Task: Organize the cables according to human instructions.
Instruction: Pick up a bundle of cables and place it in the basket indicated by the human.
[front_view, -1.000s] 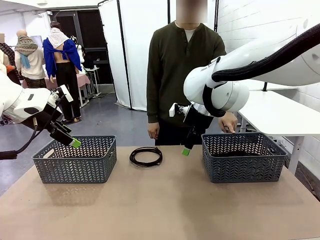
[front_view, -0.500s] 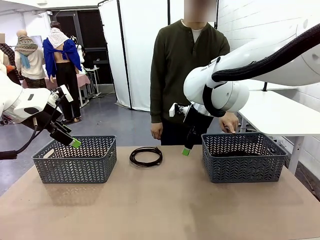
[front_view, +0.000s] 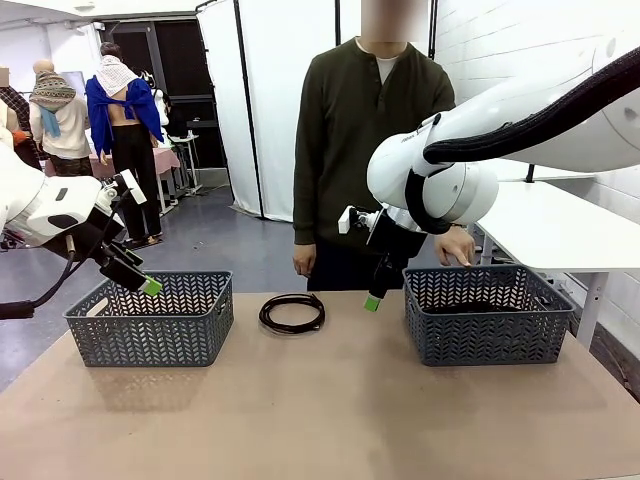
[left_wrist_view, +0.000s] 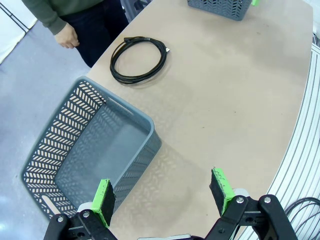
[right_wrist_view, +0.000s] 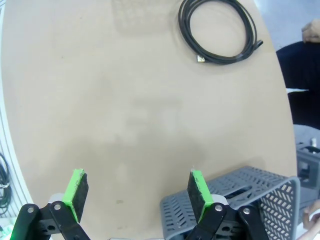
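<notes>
I see a plain tan tabletop (front_view: 330, 400) with rounded edges and a matte, faintly scuffed surface. One coiled black cable (front_view: 292, 312) lies flat on it near the far edge, between two grey woven-pattern baskets: the left basket (front_view: 150, 320) and the right basket (front_view: 487, 314), which has something dark in it I cannot make out. My left tool (left_wrist_view: 162, 194) hangs above the near corner of the left basket, its green pads spread wide with nothing between them. My right tool (right_wrist_view: 136, 192) hovers beside the right basket, also fully spread and holding nothing. The person (front_view: 365, 130) stands at the far side, one hand (front_view: 458, 245) at the right basket's back rim. Behind are white curtain panels, a white brick wall, a grey floor and a white side table.
</notes>
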